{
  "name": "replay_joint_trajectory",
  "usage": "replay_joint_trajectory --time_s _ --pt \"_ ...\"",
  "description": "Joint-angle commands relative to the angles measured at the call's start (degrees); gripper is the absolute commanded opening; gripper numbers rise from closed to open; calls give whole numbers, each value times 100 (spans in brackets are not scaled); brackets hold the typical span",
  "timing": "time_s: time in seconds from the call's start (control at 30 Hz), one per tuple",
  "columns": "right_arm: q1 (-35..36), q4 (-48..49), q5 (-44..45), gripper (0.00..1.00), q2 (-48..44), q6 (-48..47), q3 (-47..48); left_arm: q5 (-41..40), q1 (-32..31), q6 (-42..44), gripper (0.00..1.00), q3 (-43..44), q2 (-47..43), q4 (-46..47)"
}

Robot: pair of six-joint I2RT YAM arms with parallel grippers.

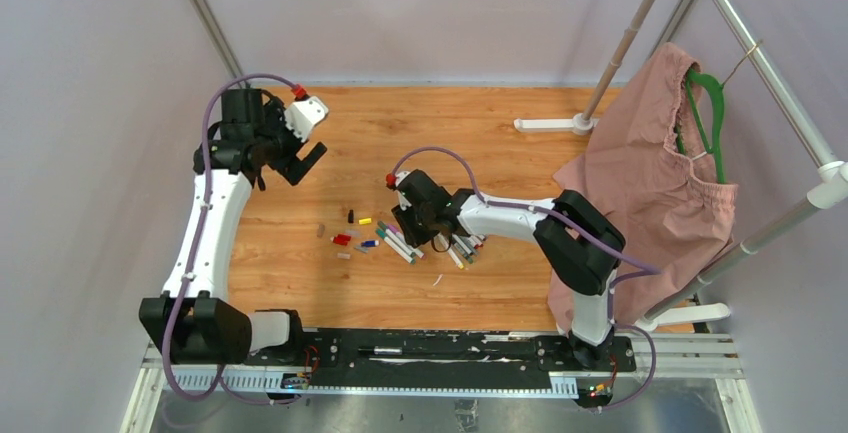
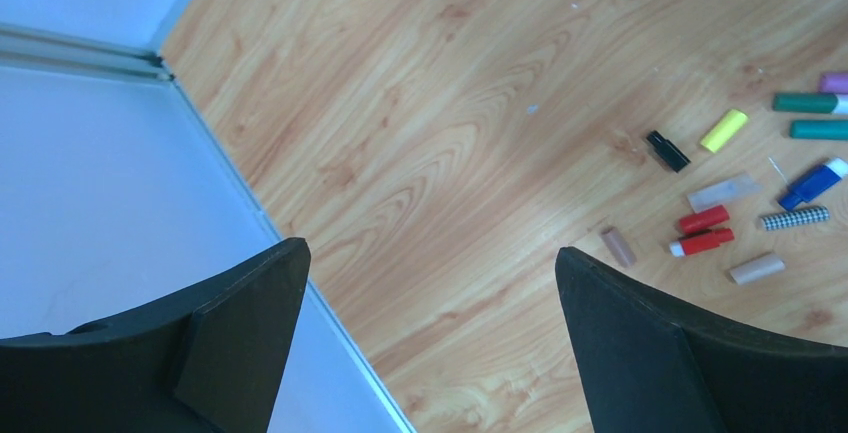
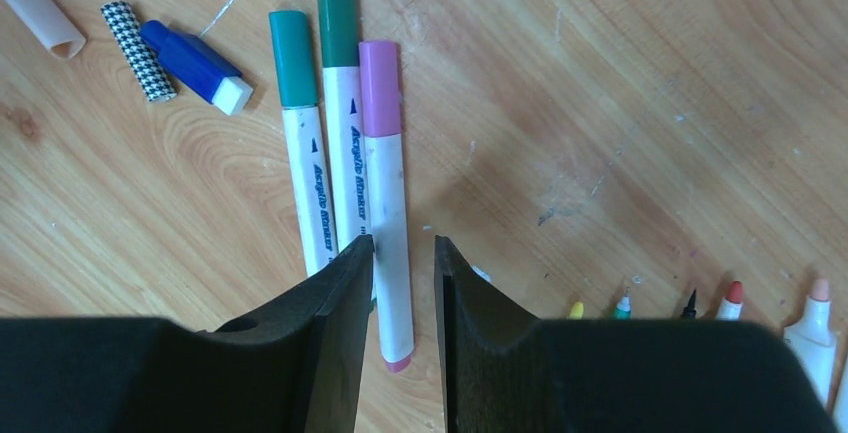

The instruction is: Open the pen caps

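Note:
Three capped white markers lie side by side: one with a pink cap [image 3: 380, 73] and two with green caps [image 3: 292, 58] [image 3: 337, 13]. My right gripper [image 3: 403, 243] is low over the table, its jaws narrowly apart around the pink marker's barrel [image 3: 390, 203], with a gap on the right side. Loose caps lie to the left: black [image 2: 667, 150], yellow [image 2: 723, 130], red [image 2: 703, 219], blue [image 2: 812, 184]. Uncapped pen tips [image 3: 733, 295] show at the lower right. My left gripper [image 2: 430, 253] is wide open and empty, raised near the table's far left [image 1: 308, 158].
A pink cloth [image 1: 650, 183] on a green hanger hangs from a metal rack at the right, its white foot [image 1: 550, 124] on the table's far side. The table's left edge and wall [image 2: 100, 203] lie under my left gripper. Uncapped pens [image 1: 460, 248] are piled by the right arm.

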Motion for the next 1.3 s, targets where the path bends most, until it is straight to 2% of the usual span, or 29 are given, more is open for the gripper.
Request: replay_joint_trajectory --time_s 0.0,0.33,0.47,0.6,0.77,0.87,1.03,1.2,1.27 --pt "160 -176 -120 33 109 -44 113 49 132 -142 100 -194 -158 439" --pt "200 -149 106 32 179 -91 -103 513 208 -89 100 -486 -294 525" --pt "201 -197 340 25 209 -144 -143 743 208 101 100 -447 -323 322" --pt "199 -208 754 23 232 -249 -233 928 212 113 100 -486 -432 232" --pt "201 -4 871 20 154 -369 -390 1399 306 304 100 -490 -428 -42" --pt "201 1 866 13 94 -384 -394 1629 305 461 100 -432 -426 -293" --pt "165 55 640 0 -462 -324 -598 2069 307 1548 95 -886 -649 -974" --pt "-134 63 -587 0 -1070 33 -665 2136 301 2750 97 -1673 -1350 -992" --pt "-277 9 -1144 0 -1230 181 -622 2214 213 3520 97 -2045 -1762 -985"
